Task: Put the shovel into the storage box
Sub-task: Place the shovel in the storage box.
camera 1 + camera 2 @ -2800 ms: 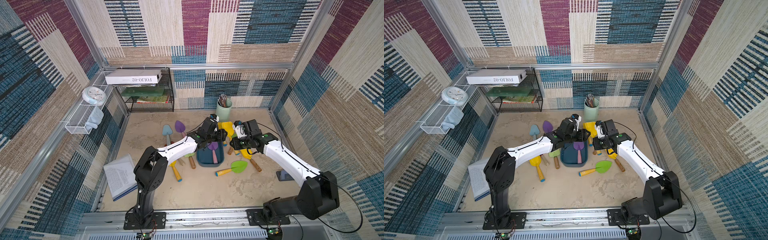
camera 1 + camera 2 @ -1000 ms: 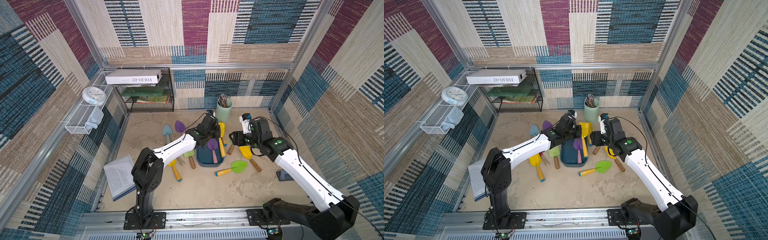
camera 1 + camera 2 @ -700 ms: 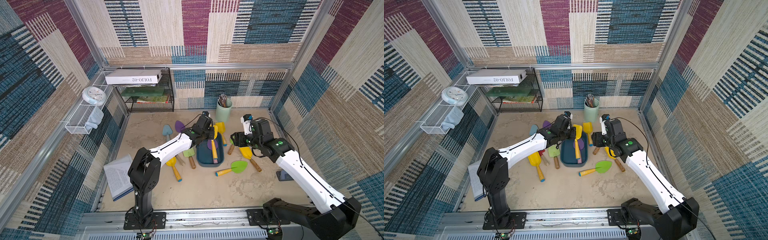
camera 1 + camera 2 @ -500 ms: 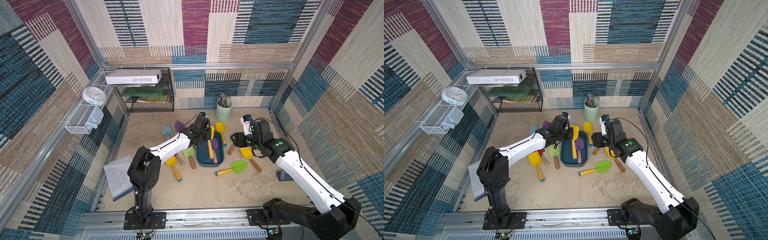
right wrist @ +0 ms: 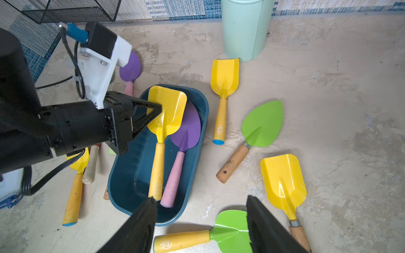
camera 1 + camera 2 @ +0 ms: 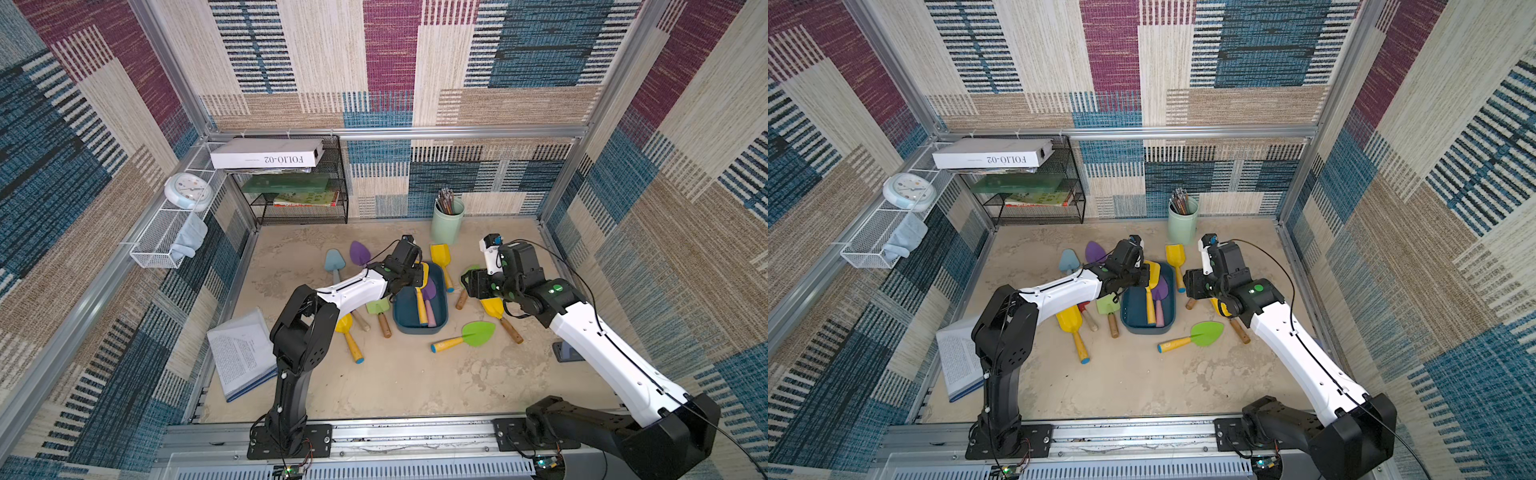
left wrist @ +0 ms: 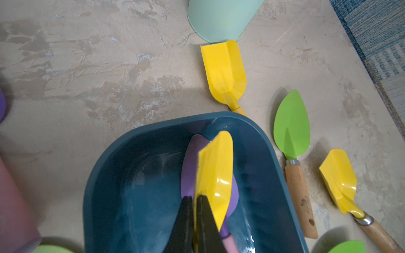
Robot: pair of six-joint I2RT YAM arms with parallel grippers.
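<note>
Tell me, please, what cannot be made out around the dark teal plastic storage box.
Left wrist view: the left gripper's fingers hide part of the yellow scoop-shaped shovel.
In a top view: the left arm covers a beige-handled tool's blade.
Right wrist view: the edge cuts off the mint-green cylindrical cup's top.

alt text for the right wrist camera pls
The shut left gripper pinches the blade edge of a yellow shovel resting in the teal storage box beside a purple shovel. More yellow and green shovels and a mint cup sit around it; the open right gripper is in the foreground.
</note>
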